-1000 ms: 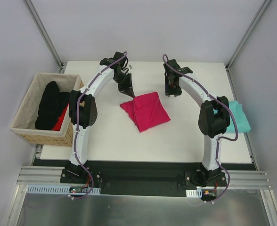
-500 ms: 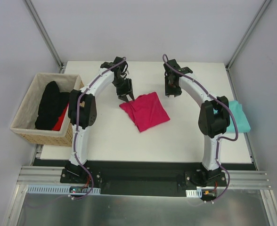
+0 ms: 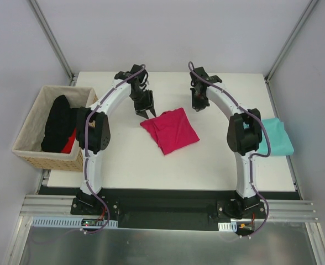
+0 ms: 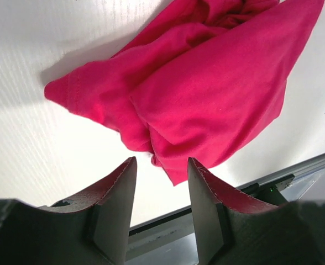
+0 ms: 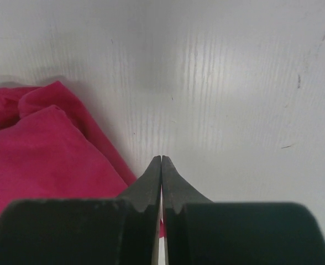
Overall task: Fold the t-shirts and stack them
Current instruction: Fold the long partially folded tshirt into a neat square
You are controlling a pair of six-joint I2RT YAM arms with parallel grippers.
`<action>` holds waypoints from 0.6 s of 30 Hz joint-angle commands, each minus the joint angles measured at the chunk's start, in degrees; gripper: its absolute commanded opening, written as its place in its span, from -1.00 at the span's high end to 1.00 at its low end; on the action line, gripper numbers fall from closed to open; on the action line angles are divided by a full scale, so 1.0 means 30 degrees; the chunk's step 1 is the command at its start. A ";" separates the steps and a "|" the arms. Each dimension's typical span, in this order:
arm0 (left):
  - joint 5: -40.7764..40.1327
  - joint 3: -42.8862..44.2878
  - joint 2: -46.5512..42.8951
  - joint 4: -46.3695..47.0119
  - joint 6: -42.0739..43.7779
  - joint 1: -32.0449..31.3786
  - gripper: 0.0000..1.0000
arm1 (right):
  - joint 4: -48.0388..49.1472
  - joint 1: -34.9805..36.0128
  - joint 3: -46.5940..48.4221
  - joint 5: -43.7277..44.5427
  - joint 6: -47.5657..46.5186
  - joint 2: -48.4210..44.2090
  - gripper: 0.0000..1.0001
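Note:
A crimson-pink t-shirt (image 3: pixel 169 130) lies folded into a rough square in the middle of the white table (image 3: pixel 129 160). It fills the upper part of the left wrist view (image 4: pixel 206 83). My left gripper (image 3: pixel 145 114) hovers just left of its far corner, open and empty (image 4: pixel 161 163). My right gripper (image 3: pixel 196 106) hangs just beyond the shirt's far right corner. Its fingers are shut with nothing between them (image 5: pixel 161 161), and the shirt's edge (image 5: pixel 41 149) lies to their left. A teal t-shirt (image 3: pixel 278 138) lies folded at the table's right edge, partly behind the right arm.
A wicker basket (image 3: pixel 49 160) stands off the table's left edge, holding black cloth (image 3: pixel 60 121) and a bit of red cloth (image 3: pixel 71 142). Frame posts rise at the table's back corners.
My left gripper opened partway and barely moved. My right gripper closed from open to shut and shifted slightly back.

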 commanded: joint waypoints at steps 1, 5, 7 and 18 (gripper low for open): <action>-0.0750 -0.1040 -0.1528 -0.0567 -0.0126 0.0428 0.17 | -0.0797 -0.0169 0.0940 -0.1039 -0.0038 0.1106 0.99; -0.0925 -0.2006 -0.1441 -0.0684 -0.0214 0.0488 0.17 | -0.0826 -0.0198 0.1028 -0.1420 -0.0038 0.1517 0.98; -0.0954 -0.2154 -0.1237 -0.0772 -0.0447 0.0517 0.18 | -0.0826 -0.0256 0.1145 -0.1683 -0.0067 0.1693 0.99; -0.1658 -0.3854 -0.0797 -0.1329 -0.1532 0.1425 0.22 | -0.0767 -0.0549 0.1760 -0.2915 0.0255 0.2514 0.99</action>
